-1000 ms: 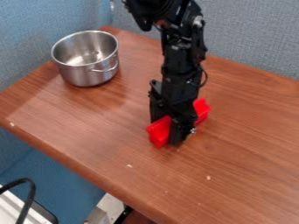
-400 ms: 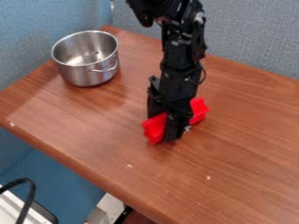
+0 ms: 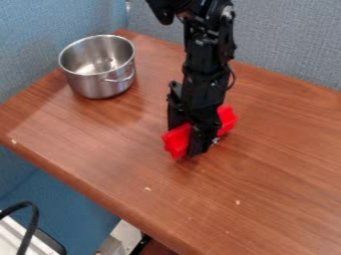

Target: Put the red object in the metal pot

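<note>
The red object [image 3: 177, 144] is a bright red bar lying slantwise near the middle of the wooden table, its ends sticking out on either side of my black gripper [image 3: 200, 142]. The gripper comes straight down on the bar's middle, and its fingers clamp the bar across its width. The bar looks just raised off the wood. The metal pot [image 3: 96, 86] stands upright and empty at the table's far left corner, well apart from the gripper.
The wooden table [image 3: 94, 134] ends in a front-left edge running diagonally, with floor and a black cable [image 3: 20, 224] below it. A blue wall stands close behind the pot and the arm.
The gripper and the red bar have shifted slightly up and to the left together. The pot has not moved.
</note>
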Controlling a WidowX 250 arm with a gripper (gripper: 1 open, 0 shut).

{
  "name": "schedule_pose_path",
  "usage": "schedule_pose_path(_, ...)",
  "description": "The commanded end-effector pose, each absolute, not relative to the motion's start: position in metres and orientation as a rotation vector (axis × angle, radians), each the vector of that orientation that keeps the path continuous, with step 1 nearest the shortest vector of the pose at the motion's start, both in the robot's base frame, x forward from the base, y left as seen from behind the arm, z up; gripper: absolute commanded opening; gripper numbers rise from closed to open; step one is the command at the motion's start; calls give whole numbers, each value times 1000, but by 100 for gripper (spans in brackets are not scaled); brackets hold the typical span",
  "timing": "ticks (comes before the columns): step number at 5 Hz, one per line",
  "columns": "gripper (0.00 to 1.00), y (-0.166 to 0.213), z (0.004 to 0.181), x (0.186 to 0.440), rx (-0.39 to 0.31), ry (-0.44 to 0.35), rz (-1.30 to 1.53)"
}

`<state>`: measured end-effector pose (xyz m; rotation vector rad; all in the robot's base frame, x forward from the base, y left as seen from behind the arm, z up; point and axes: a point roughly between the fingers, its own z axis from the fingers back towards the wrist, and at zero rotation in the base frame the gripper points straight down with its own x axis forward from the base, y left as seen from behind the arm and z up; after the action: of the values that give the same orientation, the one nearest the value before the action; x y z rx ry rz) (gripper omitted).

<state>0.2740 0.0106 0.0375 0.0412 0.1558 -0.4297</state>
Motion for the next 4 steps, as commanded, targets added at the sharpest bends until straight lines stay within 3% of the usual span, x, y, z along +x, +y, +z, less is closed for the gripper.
schedule_pose_path(1, 0, 6, 69, 284, 65, 65, -395)
schedule_pose_path(2, 0, -7, 94, 289, 73, 17, -387)
schedule_pose_path(3, 0, -6, 99, 290, 78, -25, -416)
schedule_pose_path(4, 0, 6, 81, 292, 73, -12, -458)
